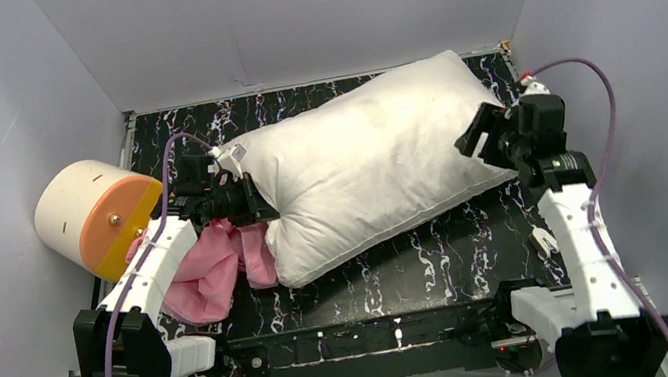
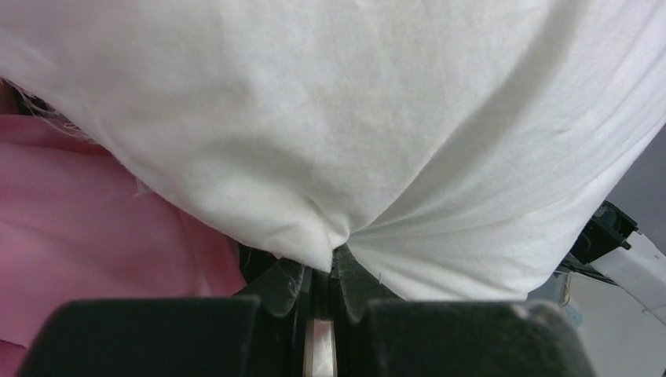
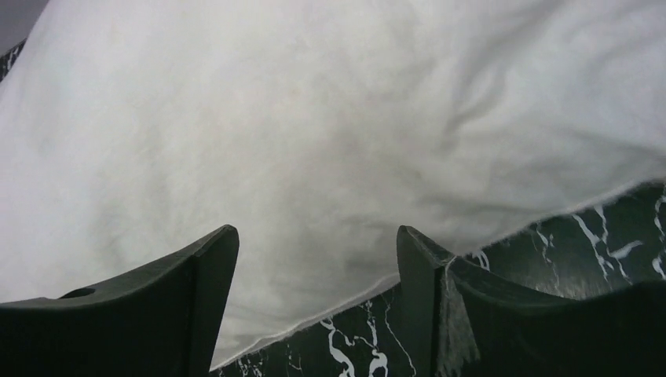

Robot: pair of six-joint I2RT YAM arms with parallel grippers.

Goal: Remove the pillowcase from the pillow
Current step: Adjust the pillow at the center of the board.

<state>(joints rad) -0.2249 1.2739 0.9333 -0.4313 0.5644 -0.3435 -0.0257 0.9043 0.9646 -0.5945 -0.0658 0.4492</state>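
Note:
The white pillow [image 1: 377,166] lies bare across the dark marbled table [image 1: 442,257]. Crumpled beside its near-left corner, under my left arm, is the pink pillowcase [image 1: 211,269], off the pillow. My left gripper [image 1: 257,206] is shut on a pinch of white fabric at the pillow's left end. In the left wrist view the pillow [image 2: 353,118] bulges above the left gripper [image 2: 330,263], with the pillowcase [image 2: 78,212] to the left. My right gripper [image 1: 476,141] stands open at the pillow's right end. The right wrist view shows this gripper [image 3: 314,243] holding nothing, with the edge of the pillow [image 3: 314,118] between its fingers.
A cream-and-orange cylinder [image 1: 97,221] sits at the table's left edge, close behind my left arm. White walls close in the table on three sides. A strip of marbled table [image 3: 377,345] shows along the pillow's near edge.

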